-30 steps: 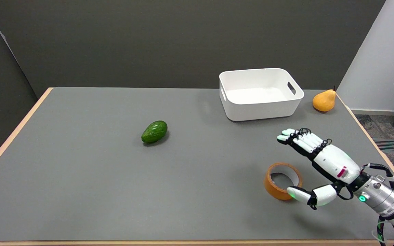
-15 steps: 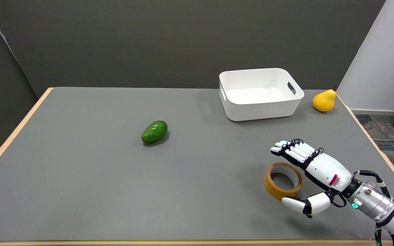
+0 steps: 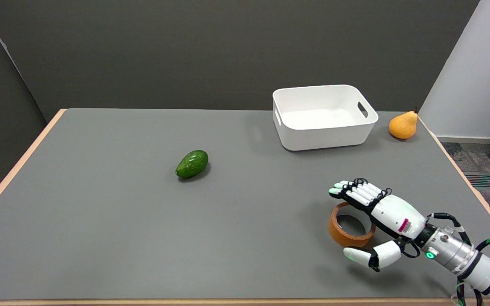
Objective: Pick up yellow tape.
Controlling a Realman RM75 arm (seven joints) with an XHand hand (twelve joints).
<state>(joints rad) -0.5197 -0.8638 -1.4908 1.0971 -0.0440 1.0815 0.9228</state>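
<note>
right hand (image 3: pixel 379 216) is spread wide and grasping nothing, fingers (image 3: pixel 355 193) reaching over the far rim of the yellow tape (image 3: pixel 349 225), thumb (image 3: pixel 364 256) low on the near side. i can't quite tell whether anything touches the roll yet. the tape lies flat on the grey table (image 3: pixel 143 233), near its front right corner. i'd judge it light and stiff, a hard ring with a slick outer face, so it may skid if nudged from one side. i'd pinch across the wall, thumb outside, fingers inside the hole. beyond sit an avocado (image 3: pixel 192 163), a white bin (image 3: pixel 323 117) and a pear (image 3: pixel 403 124).
</note>
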